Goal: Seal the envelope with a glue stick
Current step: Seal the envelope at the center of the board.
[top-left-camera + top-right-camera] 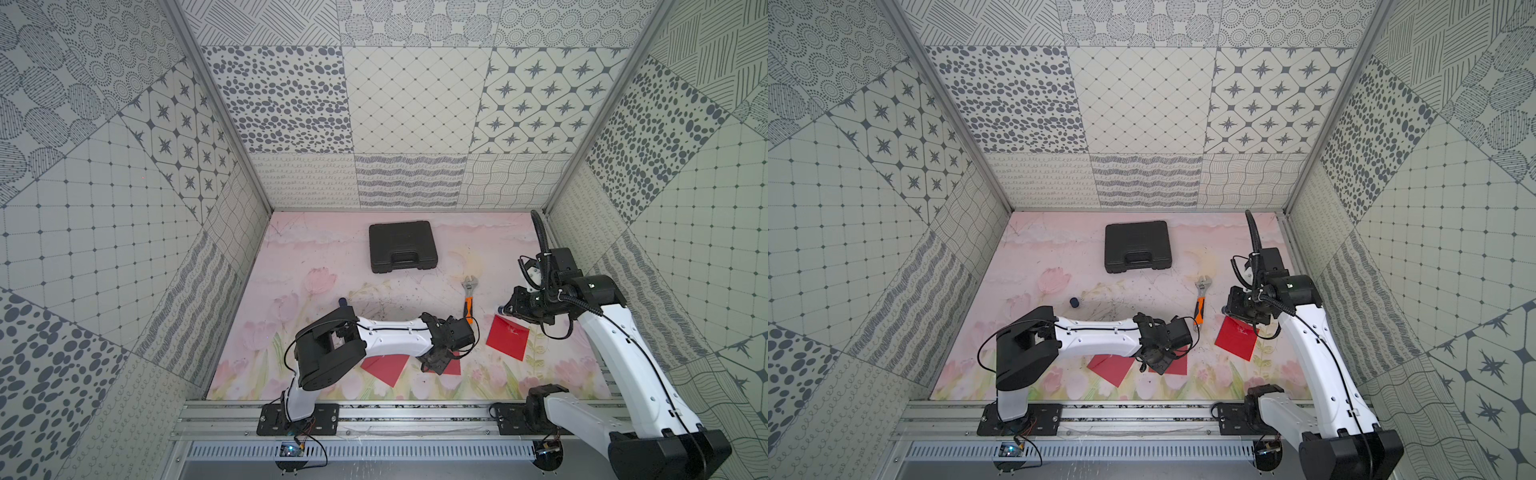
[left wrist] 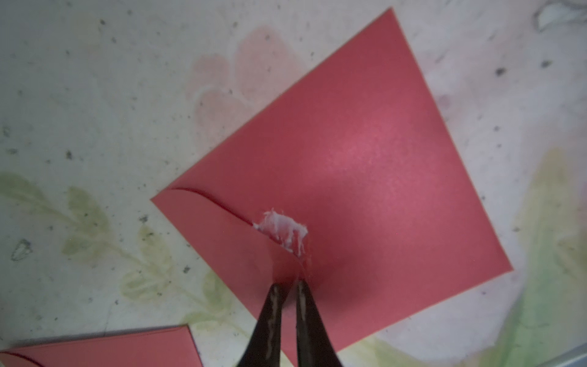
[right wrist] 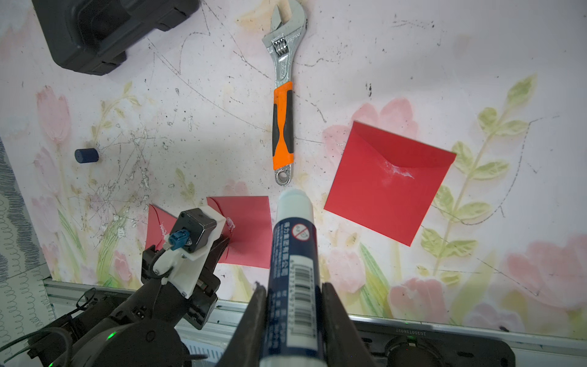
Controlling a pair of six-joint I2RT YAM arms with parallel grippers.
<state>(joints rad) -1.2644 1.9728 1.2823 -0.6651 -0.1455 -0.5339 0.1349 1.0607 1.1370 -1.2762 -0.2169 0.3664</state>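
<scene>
Clamping the glue stick point(image 3: 293, 254) by its labelled body, right gripper point(image 3: 293, 286) at mid-right in both top views, left gripper point(image 2: 289, 284) lower centre, jaws nearly together on glue-smeared red envelope point(image 2: 365, 159), navy cap point(image 1: 1074, 302) left of centre.

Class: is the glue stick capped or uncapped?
Uncapped: the glue stick shows a bare white tip; the blue cap lies apart.

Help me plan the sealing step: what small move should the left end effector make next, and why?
Probably lower the nearly closed left end effector onto the flap tip. White glue already sits there on the red envelope, and the right end effector holds the glue stick away.
</scene>
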